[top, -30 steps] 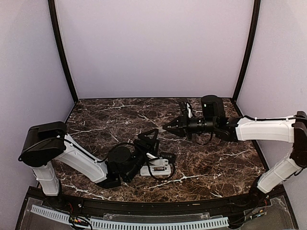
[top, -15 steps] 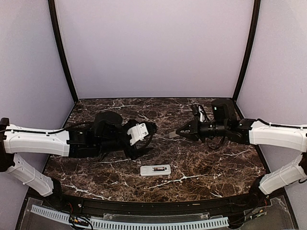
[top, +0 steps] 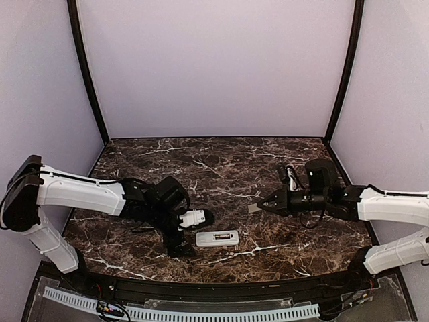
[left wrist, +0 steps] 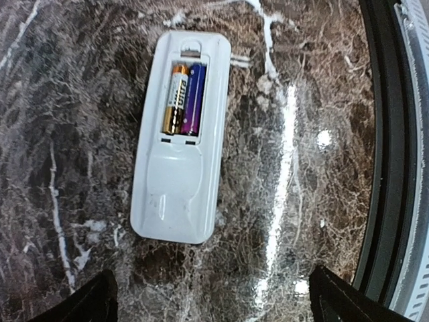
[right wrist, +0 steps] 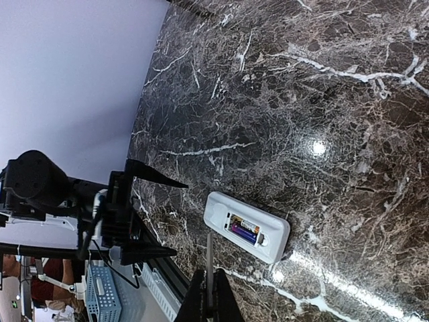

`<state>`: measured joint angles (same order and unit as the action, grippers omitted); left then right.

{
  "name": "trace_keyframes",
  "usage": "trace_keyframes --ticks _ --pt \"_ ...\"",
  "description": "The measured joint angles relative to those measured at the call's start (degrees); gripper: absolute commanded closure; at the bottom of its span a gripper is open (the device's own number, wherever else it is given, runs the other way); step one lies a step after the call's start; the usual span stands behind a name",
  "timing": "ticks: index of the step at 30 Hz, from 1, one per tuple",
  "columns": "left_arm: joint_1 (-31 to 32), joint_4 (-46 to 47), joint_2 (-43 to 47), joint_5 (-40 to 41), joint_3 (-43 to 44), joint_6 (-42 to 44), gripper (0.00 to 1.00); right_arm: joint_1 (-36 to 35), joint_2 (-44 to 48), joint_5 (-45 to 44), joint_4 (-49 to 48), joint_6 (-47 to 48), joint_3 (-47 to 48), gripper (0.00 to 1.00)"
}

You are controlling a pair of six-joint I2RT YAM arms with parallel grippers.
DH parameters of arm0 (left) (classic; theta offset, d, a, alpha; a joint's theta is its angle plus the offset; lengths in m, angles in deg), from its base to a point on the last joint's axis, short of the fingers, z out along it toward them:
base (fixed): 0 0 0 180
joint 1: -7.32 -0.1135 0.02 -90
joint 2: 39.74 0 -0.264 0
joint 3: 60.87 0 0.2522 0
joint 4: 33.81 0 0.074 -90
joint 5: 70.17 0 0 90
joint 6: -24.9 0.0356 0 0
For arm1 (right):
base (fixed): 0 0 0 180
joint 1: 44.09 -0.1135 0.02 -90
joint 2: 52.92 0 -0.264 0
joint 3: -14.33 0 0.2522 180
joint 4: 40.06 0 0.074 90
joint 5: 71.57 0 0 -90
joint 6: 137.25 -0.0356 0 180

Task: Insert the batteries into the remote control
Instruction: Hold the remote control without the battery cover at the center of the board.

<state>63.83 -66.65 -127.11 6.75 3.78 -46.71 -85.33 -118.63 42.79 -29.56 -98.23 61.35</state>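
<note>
Nearest the arm bases, just inside the dark raised rim of the marble counter (top: 301, 255), the remote control (top: 217, 238) lies flat with its back up and its long side running left to right. Its recessed bay is uncovered. In the left wrist view the remote control (left wrist: 177, 168) fills the middle of the picture, and the batteries (left wrist: 182, 99) lie side by side inside the bay, one gold and black, the other purple and blue, together filling it from end to end. The bay takes up the half of the white body that lies farther from that camera's fingers; the nearer half is plain smooth plastic. The left pincer (top: 192, 233) sits at the remote's left end with its jaws spread wide and nothing between them. From its own camera the left pincer (left wrist: 214, 305) shows only two black fingertips (left wrist: 80, 302) in the bottom corners, both clear of the remote. Farther back and off to the right, well apart from the remote, the right pincer (top: 263, 205) points left along the counter and is clamped tight on a thin flat grey piece (top: 253, 208). In the right wrist view that piece (right wrist: 209, 258) stands edge-on out of the closed right pincer (right wrist: 209, 305), with the remote control (right wrist: 244, 227) and the batteries (right wrist: 243, 230) in its bay visible beyond it. Behind everything rise plain pale lilac walls (top: 214, 67).
</note>
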Motion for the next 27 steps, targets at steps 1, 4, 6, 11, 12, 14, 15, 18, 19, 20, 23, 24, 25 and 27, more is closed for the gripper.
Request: trace_keyframes --ticks 1,4,6,11,12,14,15,18,19,20,23,24,25,27 --pt "0.0 -0.04 -2.1 -0.04 0.48 0.09 0.01 0.0 0.44 -0.02 -0.31 0.24 -0.44 1.0" --pt "0.0 0.0 -7.26 0.24 0.81 0.42 0.01 0.0 1.92 0.0 -1.55 1.03 -1.95 1.0" --pt "0.02 0.55 -8.94 1.18 0.98 0.66 0.01 0.0 2.73 0.07 -2.4 1.29 -3.21 1.0" --pt "0.02 1.6 -9.55 4.2 1.64 0.48 0.07 0.0 2.93 0.74 -4.0 2.14 -5.25 1.0" --pt "0.02 1.62 -10.08 4.92 1.9 0.46 0.1 0.0 2.84 1.07 -4.37 2.36 -5.55 1.0" --pt "0.02 1.73 -11.02 5.53 2.84 0.24 0.13 0.0 2.56 1.6 -5.16 2.58 -6.01 1.0" --pt "0.22 1.99 -11.58 5.81 3.54 0.24 0.13 0.0 2.43 1.84 -5.77 2.69 -6.47 1.0" --pt "1.42 4.07 -12.2 6.56 3.82 0.2 0.17 0.0 2.43 2.47 -6.62 2.78 -7.58 1.0" --pt "1.99 4.66 -12.24 6.8 3.8 0.17 0.19 0.0 2.45 2.62 -6.69 2.8 -7.82 1.0" --pt "2.82 5.75 -12.37 7.21 3.63 0.07 0.25 0.0 2.51 2.75 -6.69 2.89 -8.02 1.0" --pt "4.26 7.63 -12.57 8.04 3.34 -0.52 0.38 0.0 2.8 2.86 -6.67 3.1 -8.24 1.0" --pt "4.63 8.02 -12.72 8.22 3.34 -0.85 0.43 0.0 2.86 2.86 -6.64 3.19 -8.24 1.0" --pt "4.85 8.33 -12.92 8.48 3.34 -1.29 0.47 0.0 2.93 2.86 -6.64 3.37 -8.24 1.0" --pt "4.85 8.46 -13.03 8.68 3.34 -2.43 0.56 0.0 2.82 2.86 -6.6 3.78 -8.24 1.0"
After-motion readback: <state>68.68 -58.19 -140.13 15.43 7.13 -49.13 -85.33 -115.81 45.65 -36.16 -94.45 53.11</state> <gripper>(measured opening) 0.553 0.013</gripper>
